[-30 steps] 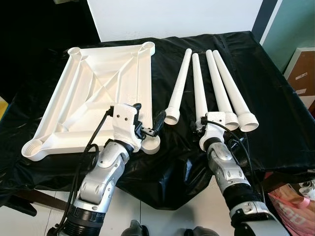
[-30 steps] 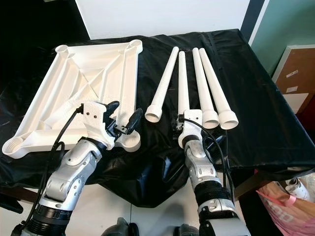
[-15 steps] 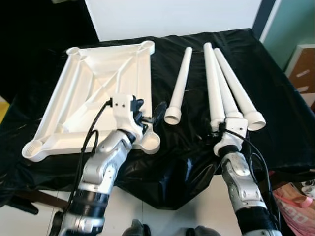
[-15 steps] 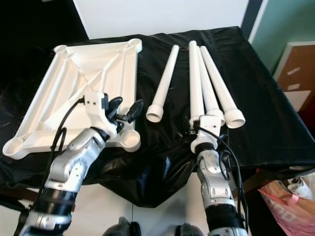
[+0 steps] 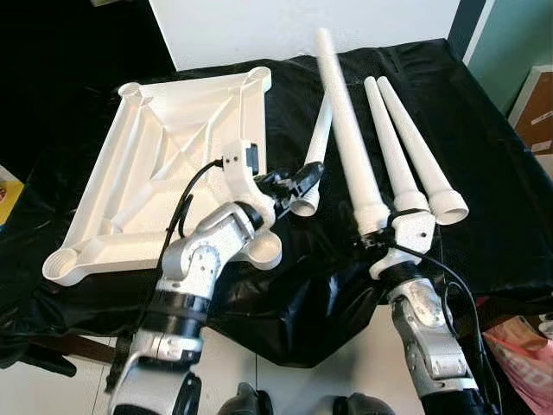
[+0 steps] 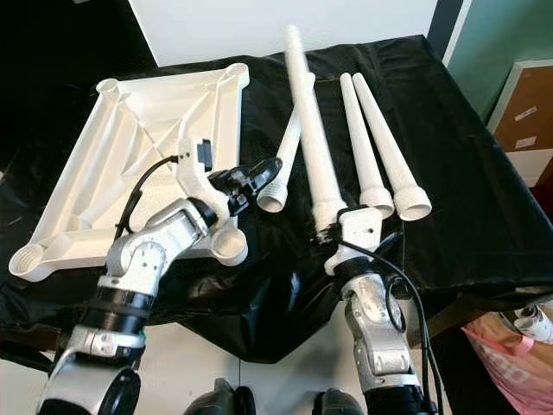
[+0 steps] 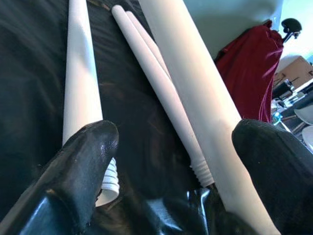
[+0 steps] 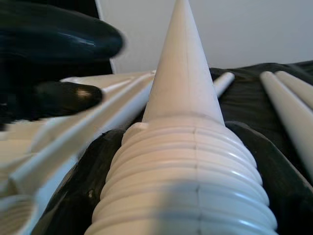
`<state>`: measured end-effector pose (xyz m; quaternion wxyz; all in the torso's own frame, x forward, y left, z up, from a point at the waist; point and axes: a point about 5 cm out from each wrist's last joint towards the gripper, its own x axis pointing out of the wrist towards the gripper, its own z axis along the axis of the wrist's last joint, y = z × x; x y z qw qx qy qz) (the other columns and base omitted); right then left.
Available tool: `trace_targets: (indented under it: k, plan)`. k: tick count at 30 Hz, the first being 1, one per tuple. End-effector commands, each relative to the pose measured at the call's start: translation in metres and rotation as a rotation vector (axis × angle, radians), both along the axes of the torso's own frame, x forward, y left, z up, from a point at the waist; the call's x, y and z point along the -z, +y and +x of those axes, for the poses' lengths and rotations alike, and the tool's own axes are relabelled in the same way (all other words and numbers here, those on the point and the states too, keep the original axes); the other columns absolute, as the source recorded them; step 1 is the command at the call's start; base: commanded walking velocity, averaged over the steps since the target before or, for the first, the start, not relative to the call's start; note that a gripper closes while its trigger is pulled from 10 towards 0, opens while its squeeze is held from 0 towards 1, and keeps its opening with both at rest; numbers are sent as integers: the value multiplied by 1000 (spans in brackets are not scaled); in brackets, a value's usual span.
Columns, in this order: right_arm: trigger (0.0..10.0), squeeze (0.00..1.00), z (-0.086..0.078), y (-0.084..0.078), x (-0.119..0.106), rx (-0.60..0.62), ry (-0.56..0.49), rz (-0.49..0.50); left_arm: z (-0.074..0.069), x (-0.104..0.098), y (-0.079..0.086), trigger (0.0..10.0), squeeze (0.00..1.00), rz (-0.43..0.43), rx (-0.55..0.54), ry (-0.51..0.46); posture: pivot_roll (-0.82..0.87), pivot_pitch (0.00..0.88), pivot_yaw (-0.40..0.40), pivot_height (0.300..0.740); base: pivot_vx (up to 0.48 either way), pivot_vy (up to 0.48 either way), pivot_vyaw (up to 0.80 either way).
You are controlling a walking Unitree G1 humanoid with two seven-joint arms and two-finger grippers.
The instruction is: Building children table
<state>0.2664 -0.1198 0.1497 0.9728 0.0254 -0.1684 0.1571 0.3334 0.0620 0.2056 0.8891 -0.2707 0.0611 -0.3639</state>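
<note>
A white tabletop (image 5: pixel 173 147) lies upside down on the left of the black cloth, with a round socket at each corner. My right gripper (image 5: pixel 380 238) is shut on the threaded end of one white leg (image 5: pixel 346 130) and holds it tilted up off the cloth. In the right wrist view the leg's thread (image 8: pixel 183 176) sits between the black fingers (image 8: pixel 254 161). My left gripper (image 5: pixel 292 186) is open above the near end of another leg (image 6: pixel 289 143) that lies on the cloth. The left wrist view shows its fingers (image 7: pixel 88 161) spread wide towards the leg in my right gripper.
Two more white legs (image 5: pixel 406 147) lie side by side on the right of the cloth. The black cloth (image 5: pixel 484 173) drapes over the table's front edge. A cardboard box (image 5: pixel 536 104) stands at the right, with a pink bag (image 5: pixel 518 346) on the floor.
My right gripper has lifted one leg off the cloth and swung its tip up and leftward. My left gripper has moved right from the tabletop's near corner socket to the lying leg.
</note>
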Motion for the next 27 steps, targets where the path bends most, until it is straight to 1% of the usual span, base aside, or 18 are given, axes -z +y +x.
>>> trace_targets:
  k: [1, 2, 4, 6, 7, 8, 10, 11, 13, 15, 19, 20, 21, 24, 26, 27]
  plan:
    - [10000, 0, -4, 4, -2, -40, -7, -1, -13, -11, -7, 10000, 0, -159, 380, -152, -62, 112, 112, 740, 0, 0, 0]
    - [10000, 0, -6, 7, -2, -76, -7, -10, -11, -17, -6, 10000, 0, -204, 395, -140, -62, 115, 113, 740, 0, 0, 0]
    - [10000, 0, -9, 11, -3, -123, -14, -27, -7, -23, -5, 10000, 0, -263, 417, -119, -60, 116, 113, 740, 0, 0, 0]
    - [10000, 0, -10, 13, -3, -135, -18, -33, -6, -25, -4, 10000, 0, -275, 423, -111, -60, 116, 113, 740, 0, 0, 0]
    - [10000, 0, -12, 15, -3, -162, -18, -45, -4, -27, -3, 10000, 0, -290, 429, -105, -60, 118, 112, 740, 0, 0, 0]
    - [10000, 0, -12, 15, -3, -162, -18, -45, -4, -27, -3, 10000, 0, -290, 429, -105, -60, 118, 112, 740, 0, 0, 0]
    - [10000, 0, -16, 20, -3, -222, -17, -74, -1, -31, -1, 10000, 0, -302, 429, -102, -59, 118, 111, 740, 0, 0, 0]
    - [10000, 0, -16, 20, -3, -222, -17, -74, -1, -31, -1, 10000, 0, -302, 429, -102, -59, 118, 111, 740, 0, 0, 0]
    - [10000, 0, -21, 23, -3, -270, -26, -100, 2, -33, 1, 10000, 0, -309, 431, -98, -56, 120, 109, 740, 0, 0, 0]
    - [10000, 0, -26, 25, -3, -316, -37, -124, 6, -33, 5, 10000, 0, -296, 411, -93, -53, 120, 108, 740, 0, 0, 0]
    - [10000, 0, -30, 25, -3, -347, -39, -135, 9, -36, 9, 10000, 0, -301, 403, -87, -52, 120, 107, 740, 0, 0, 0]
    - [10000, 0, -33, 24, -3, -365, -36, -146, 11, -38, 13, 10000, 0, -303, 390, -91, -50, 120, 107, 740, 0, 0, 0]
    - [10000, 0, -33, 24, -3, -365, -36, -146, 11, -38, 13, 10000, 0, -303, 390, -91, -50, 120, 107, 740, 0, 0, 0]
    - [10000, 0, -39, 20, 0, -398, -24, -175, 18, -47, 32, 10000, 0, -297, 336, -107, -42, 121, 107, 740, 0, 0, 0]
    - [10000, 0, -39, 20, 0, -398, -24, -175, 18, -47, 32, 10000, 0, -297, 336, -107, -42, 121, 107, 740, 0, 0, 0]
    - [10000, 0, -40, 19, 0, -405, -21, -181, 19, -49, 36, 9882, 0, -297, 327, -106, -42, 121, 107, 740, 0, 0, 0]
